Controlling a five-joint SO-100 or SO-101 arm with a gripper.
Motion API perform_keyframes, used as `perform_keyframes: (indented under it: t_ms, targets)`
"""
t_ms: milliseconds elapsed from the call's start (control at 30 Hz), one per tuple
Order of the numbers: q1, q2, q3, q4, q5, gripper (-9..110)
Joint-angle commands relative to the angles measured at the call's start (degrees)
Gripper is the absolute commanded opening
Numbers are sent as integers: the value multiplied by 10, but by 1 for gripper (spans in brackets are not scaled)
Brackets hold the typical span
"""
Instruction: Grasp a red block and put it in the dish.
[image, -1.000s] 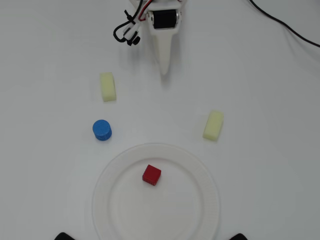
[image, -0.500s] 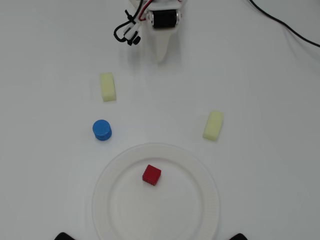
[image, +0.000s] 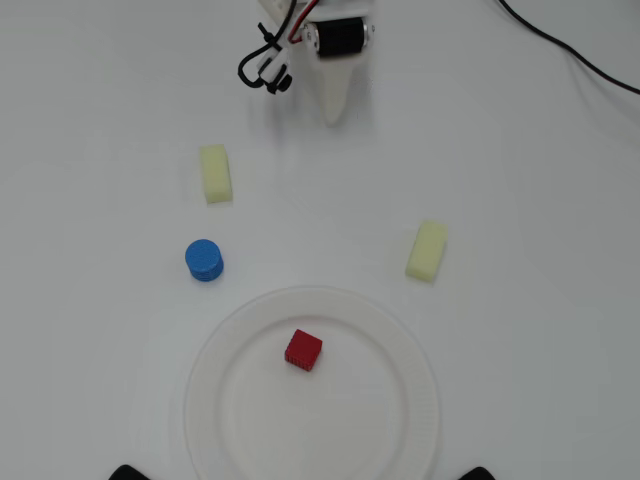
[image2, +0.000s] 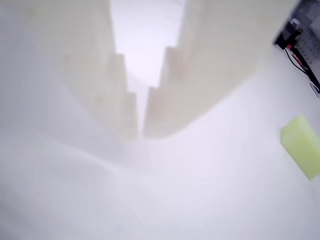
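The small bright red cube (image: 303, 350) is seen lying inside the large round white ribbed-rim plate (image: 412, 350), lower centre of the overhead view, slightly left of and above the plate's middle. It rests flat on the plate floor, rotated a little, touching nothing else; the placing is judged done. One face appears finely ridged and the edges are crisp.

The white two-finger gripper (image: 334, 117) is parked at the top centre of the overhead view, well apart from the plate, so the plate is left unobstructed. In the wrist view the gripper (image2: 140, 131) is shown with its tips nearly together, only a thin slit between them, and nothing is held.

Two pale yellow oblong blocks (image: 215, 173) (image: 427, 250) and a blue round cylinder (image: 204, 260) are left on the white table (image: 540, 200) outside the plate, untouched, as distractors.
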Motion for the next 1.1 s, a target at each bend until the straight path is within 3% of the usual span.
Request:
perform_keyframes:
  t_ms: [0,1067]
  targets:
    - [-21,111,55,48,4,0]
    - [48,109,57,42,3,0]
